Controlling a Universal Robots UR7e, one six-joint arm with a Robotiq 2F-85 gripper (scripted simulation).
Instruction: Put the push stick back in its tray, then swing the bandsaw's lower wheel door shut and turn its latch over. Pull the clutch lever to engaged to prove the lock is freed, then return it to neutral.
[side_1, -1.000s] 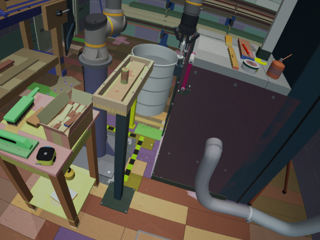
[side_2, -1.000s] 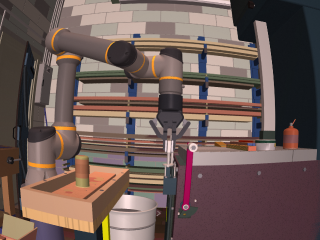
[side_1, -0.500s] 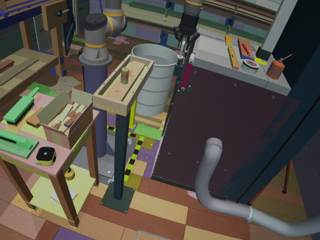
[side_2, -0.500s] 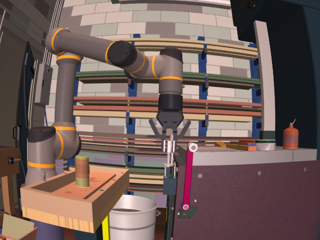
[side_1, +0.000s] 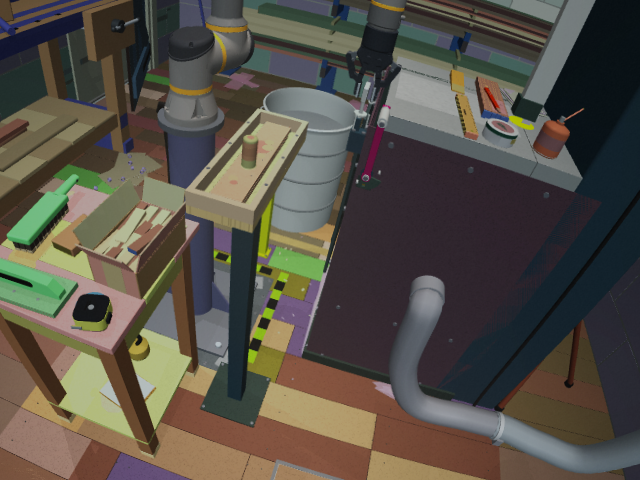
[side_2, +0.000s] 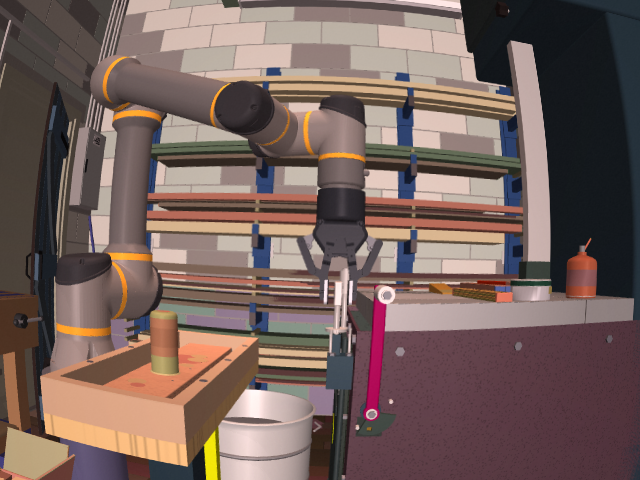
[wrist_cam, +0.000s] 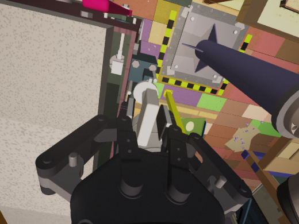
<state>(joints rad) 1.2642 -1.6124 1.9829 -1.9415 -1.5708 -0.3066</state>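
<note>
My gripper (side_1: 373, 89) (side_2: 338, 291) (wrist_cam: 147, 126) points straight down at the top left corner of the bandsaw cabinet and is open, holding nothing. The white clutch lever (side_1: 366, 101) (side_2: 340, 299) (wrist_cam: 148, 115) stands upright between its fingers, rising from a dark blue-grey block (side_2: 339, 370) on the cabinet's edge. Just right of it the magenta latch bar (side_1: 373, 150) (side_2: 377, 351) runs up the closed maroon door (side_1: 444, 248) (side_2: 491, 398), white knob at the top. The push stick (side_1: 249, 151) (side_2: 164, 342), a striped cylinder, stands upright in its wooden tray (side_1: 248, 165) (side_2: 150, 382) to the left.
A grey bucket (side_1: 310, 155) (side_2: 266, 439) stands on the floor between the tray stand and the cabinet. The saw table (side_1: 465, 124) carries tape, an oil can and blocks. A grey dust hose (side_1: 444, 382) curves in front of the door. A cluttered side table (side_1: 77, 268) stands far left.
</note>
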